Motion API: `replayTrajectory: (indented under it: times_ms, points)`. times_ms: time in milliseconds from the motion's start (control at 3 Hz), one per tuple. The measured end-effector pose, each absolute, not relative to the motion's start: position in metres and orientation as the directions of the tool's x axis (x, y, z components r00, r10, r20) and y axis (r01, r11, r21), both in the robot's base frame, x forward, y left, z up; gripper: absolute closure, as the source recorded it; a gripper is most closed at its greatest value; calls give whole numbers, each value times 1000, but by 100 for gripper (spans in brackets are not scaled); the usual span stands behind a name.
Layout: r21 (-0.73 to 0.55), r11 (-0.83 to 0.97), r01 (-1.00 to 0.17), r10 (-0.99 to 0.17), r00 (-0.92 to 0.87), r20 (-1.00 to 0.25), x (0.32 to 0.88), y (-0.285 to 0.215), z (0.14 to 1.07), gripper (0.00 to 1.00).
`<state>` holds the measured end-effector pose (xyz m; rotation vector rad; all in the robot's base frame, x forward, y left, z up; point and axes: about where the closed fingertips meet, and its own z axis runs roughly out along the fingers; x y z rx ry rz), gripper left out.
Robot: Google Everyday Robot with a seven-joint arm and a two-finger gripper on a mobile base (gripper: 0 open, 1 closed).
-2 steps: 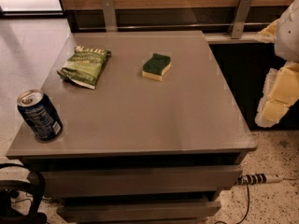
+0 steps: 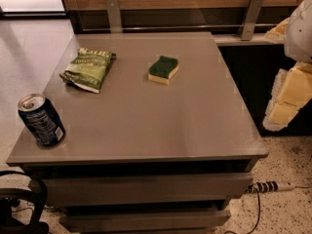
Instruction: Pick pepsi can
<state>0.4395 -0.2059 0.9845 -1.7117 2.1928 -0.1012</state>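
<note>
Approach step: my end effector (image 2: 287, 96), fully open, hangs well right of the can (image 2: 41, 120); reach across next.

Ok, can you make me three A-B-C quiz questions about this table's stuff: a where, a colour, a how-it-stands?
1. Where is the pepsi can? A) the table front left corner B) its middle C) on the floor
2. What colour is the sponge top? A) red B) green C) blue
3. How is the can? A) lying down B) crushed C) upright
Answers: 1 A, it sits at that corner, far from the gripper off the table's right edge; 2 B, green over yellow; 3 C, silver top faces up.
</note>
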Motion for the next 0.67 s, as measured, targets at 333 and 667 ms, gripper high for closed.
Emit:
replayTrajectory:
  times_ms: [333,667]
  points:
    - [-252,264,-931,-931,-179,-318,446,-184,983,0]
    - [-213,272,-938,-876,-150,-458,449,-148,969,0]
